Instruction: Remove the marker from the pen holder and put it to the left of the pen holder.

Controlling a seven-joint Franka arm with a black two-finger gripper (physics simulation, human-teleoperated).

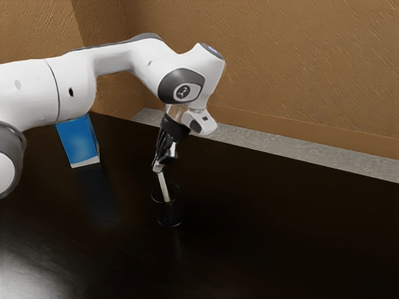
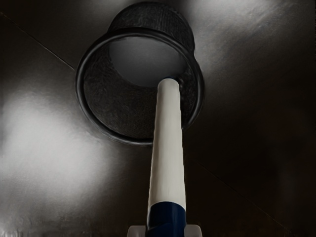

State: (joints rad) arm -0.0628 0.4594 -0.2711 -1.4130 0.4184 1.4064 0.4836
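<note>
While the black pen holder (image 2: 113,108) is stood upright, one marker (image 2: 168,143), white with blue, is clasped by the gripper (image 1: 158,166), fingers parted only by its width, its white end slanted inside the rim.

My arm (image 1: 112,59) wears smooth, rounded white shells with a thin dark seam and a small black oval mark, a dark grey joint cap (image 1: 168,86) bearing a round pale-ringed emblem, and a black gripper (image 1: 158,167) with pale, round-cornered fingertips (image 2: 192,230).
</note>
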